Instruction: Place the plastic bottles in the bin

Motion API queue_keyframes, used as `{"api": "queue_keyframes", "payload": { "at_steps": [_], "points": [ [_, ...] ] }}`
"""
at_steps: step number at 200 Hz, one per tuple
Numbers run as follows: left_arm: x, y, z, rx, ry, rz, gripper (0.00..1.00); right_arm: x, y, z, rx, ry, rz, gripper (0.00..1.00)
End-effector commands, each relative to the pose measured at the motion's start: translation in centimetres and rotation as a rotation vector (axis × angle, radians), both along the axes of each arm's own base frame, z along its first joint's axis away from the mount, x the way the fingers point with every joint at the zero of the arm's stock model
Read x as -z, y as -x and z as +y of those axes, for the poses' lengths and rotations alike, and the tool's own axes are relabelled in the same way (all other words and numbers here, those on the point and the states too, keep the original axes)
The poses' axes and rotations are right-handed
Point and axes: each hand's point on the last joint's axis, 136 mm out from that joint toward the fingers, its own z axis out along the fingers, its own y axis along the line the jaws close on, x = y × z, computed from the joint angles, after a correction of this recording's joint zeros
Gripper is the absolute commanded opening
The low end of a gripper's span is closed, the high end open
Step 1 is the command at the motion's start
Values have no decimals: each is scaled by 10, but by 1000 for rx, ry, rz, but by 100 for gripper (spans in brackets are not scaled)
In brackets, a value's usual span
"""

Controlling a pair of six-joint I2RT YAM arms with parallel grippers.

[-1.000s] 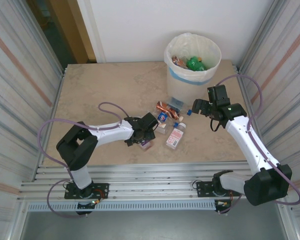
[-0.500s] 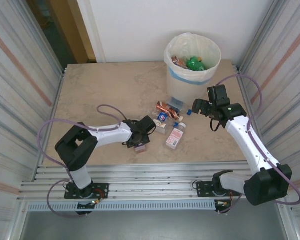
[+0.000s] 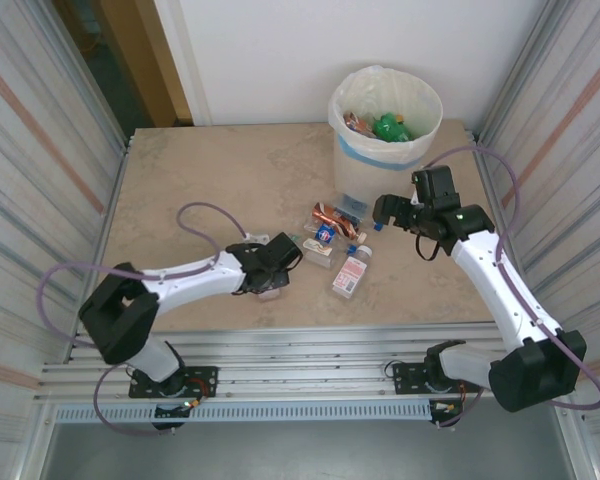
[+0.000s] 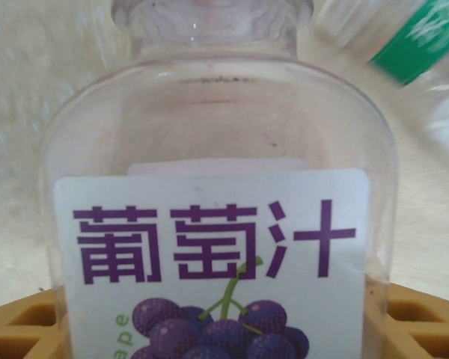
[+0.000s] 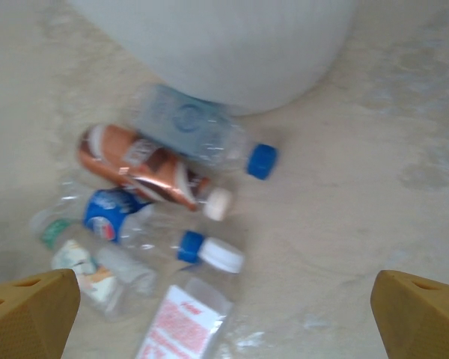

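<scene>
Clear plastic with a glossy, rounded shoulder: that is the grape-juice bottle (image 4: 217, 187) held by the left gripper (image 3: 270, 278), whose jaws are closed in on its sides. Its white label carries purple characters and a bunch of grapes, and tan, grid-moulded pads (image 4: 423, 321) show at both lower corners of the left wrist view. On the marbled beige table (image 3: 190, 180) this gripper sits at about seven o'clock.

The right gripper (image 3: 382, 214) hangs spread wide with nothing between its fingers, at three o'clock of the loose bottles.

Those lie at six o'clock of the bin (image 3: 365, 175), a round white bucket with a pale blue band and a crinkled cream liner, standing at one o'clock on the table. Against its base rests a clear bottle with a blue cap (image 5: 202, 134); next come a shiny copper-brown bottle (image 5: 138, 164), a blue-labelled bottle (image 5: 108, 213) and a flat red-labelled bottle (image 5: 181, 323). A green bottle (image 3: 388, 127) lies inside the bin.
</scene>
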Motion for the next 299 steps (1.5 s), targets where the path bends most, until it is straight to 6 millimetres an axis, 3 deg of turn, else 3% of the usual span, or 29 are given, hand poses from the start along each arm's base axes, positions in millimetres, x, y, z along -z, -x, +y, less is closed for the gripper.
{"api": "queue_keyframes", "payload": {
  "at_steps": [1, 25, 76, 120, 179, 254, 299],
  "points": [
    [-33, -9, 15, 90, -106, -177, 43, -32, -2, 42, -143, -124, -52, 98],
    [-62, -12, 8, 197, -71, -319, 43, -46, 1, 83, -273, -200, -52, 98],
    [-121, -6, -26, 468, 122, -602, 43, -65, 10, 161, -482, -310, -36, 95],
    [-144, -2, -36, 556, 151, -676, 44, -70, 21, 209, -607, -391, -8, 91],
    [-164, 0, -49, 608, 206, -732, 44, -65, 40, 245, -740, -465, 56, 82],
    [-180, 0, -55, 631, 226, -775, 44, -47, 52, 260, -819, -503, 148, 67],
    [-186, -1, -53, 623, 224, -793, 44, -37, 51, 257, -808, -472, 168, 67]
  ]
}}
